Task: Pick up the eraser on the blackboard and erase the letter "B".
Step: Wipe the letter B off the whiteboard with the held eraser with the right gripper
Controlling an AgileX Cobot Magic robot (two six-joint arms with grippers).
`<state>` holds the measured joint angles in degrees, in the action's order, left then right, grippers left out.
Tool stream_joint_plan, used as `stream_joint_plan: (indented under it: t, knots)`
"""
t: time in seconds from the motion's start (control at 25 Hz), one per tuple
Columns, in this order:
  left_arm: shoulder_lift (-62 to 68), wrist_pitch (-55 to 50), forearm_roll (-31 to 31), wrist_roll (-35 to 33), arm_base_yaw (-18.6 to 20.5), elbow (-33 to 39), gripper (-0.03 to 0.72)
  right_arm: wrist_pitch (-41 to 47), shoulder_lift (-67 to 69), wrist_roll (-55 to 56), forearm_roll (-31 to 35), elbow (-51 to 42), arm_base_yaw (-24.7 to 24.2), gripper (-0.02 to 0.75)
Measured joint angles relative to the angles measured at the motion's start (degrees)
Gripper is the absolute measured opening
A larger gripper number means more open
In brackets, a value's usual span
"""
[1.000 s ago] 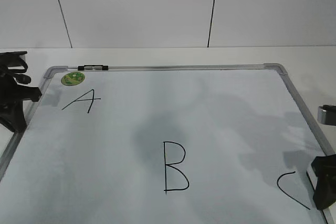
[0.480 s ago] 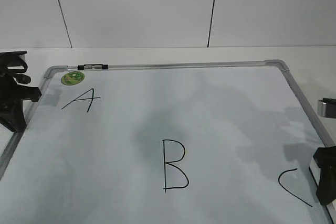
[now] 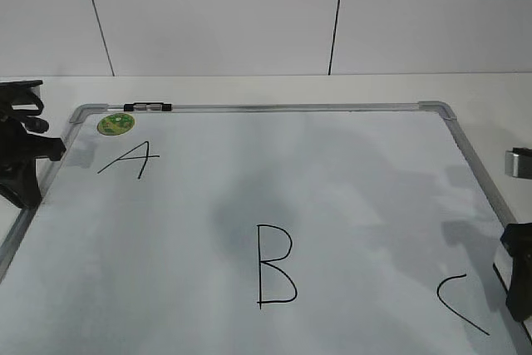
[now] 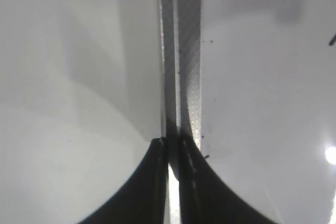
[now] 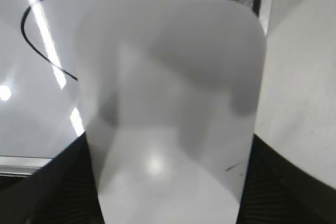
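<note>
the eraser (image 5: 170, 114) fills most of the right wrist view, a white rounded block seen blurred and close, lying between the two dark fingers (image 5: 47, 187) of the right gripper (image 5: 168, 192). the fingers sit at both of its long sides at the lower edge of that view, and seem to press on it, though the contact itself is too blurred to be sure of. the eraser lies at the right edge of the blackboard (image 3: 349, 197), beside the grey frame strip; in the exterior view only a thin pale sliver of it shows by the right gripper (image 3: 519, 284), at the lower right corner.

just left of the eraser the black "c" curve (image 5: 42, 30) runs across the board; the exterior view shows the same curve (image 3: 461, 305) close to the gripper. the letter "b" (image 3: 276, 265) stands whole and unwiped in the lower middle of the board, well apart from the eraser, with a faint grey smudge above it. the letter "a" (image 3: 129, 160) sits far up on the left, with a round green sticker (image 3: 115, 124) just above it and a marker (image 3: 147, 107) lying along the top frame.

the left gripper (image 4: 173, 182) is at the board's left frame (image 4: 181, 66), its fingers nearly together with only a narrow slit between them, in line with the frame strip; whether they pinch the frame cannot be told. the white bench (image 3: 249, 89) carries the board.
</note>
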<state>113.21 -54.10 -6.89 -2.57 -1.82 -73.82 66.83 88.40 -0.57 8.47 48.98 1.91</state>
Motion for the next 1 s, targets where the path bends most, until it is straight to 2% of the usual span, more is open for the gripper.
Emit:
stream_joint_plan:
  t: [0.28,0.4,0.56,0.72,1.0]
  knots:
    - [0.00,0.00,0.00,0.00,0.00,0.00,0.019,-0.13,0.00,0.57,2.39,3.08,0.00,0.543]
    - [0.00,0.00,0.00,0.00,0.00,0.00,0.019,-0.13,0.00,2.79,0.55,5.99,1.72,0.543]
    - [0.00,-0.10,0.00,0.00,0.00,0.00,0.019,-0.01,0.40,8.03,-4.83,10.85,9.81,0.543]
    - [0.00,-0.10,0.00,0.00,0.00,0.00,0.019,0.20,3.12,10.50,-5.07,15.50,17.52,0.543]
    - [0.00,-0.18,0.00,0.00,0.00,0.00,0.019,0.44,12.37,11.50,-5.06,25.14,25.32,0.543]
